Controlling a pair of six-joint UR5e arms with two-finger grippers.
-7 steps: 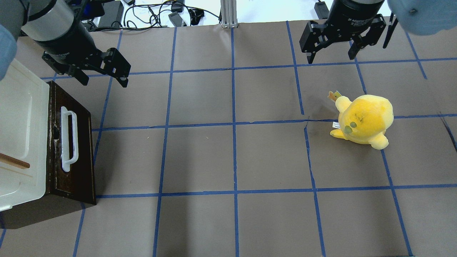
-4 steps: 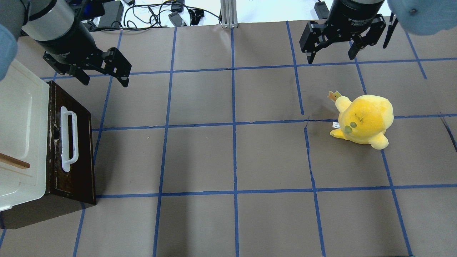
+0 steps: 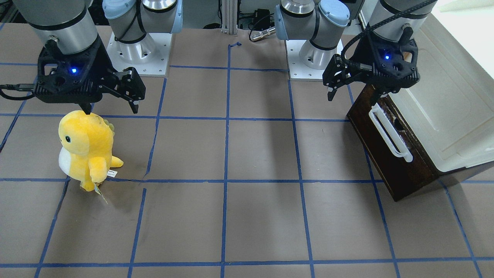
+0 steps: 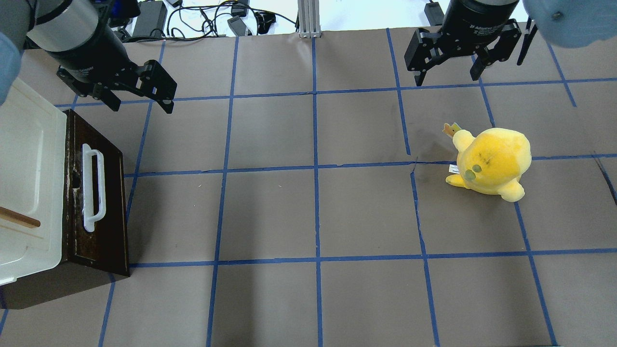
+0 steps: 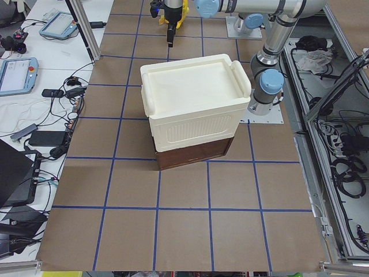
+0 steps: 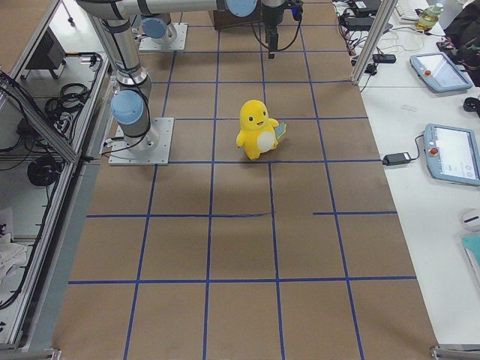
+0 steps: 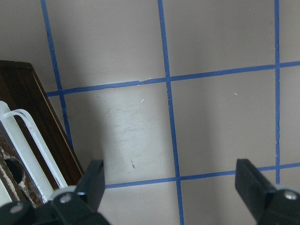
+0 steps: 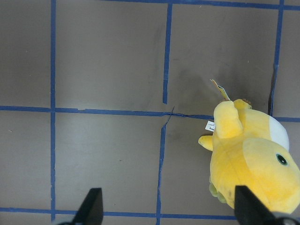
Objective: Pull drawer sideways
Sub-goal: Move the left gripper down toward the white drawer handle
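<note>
My left gripper (image 4: 142,106) hung in the overhead frame's upper left with its fingers apart, just off the top corner of the drawer (image 4: 103,212) at the left edge. I judged I should straddle the white handle (image 4: 91,190) mid-bar and pull evenly rightward. Bare counter (image 4: 270,212) lay that way, and the plush toy (image 4: 491,161) sat far right.

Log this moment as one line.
left tool: open, above table beside drawer | right tool: open, near plush toy | handle: untouched
</note>
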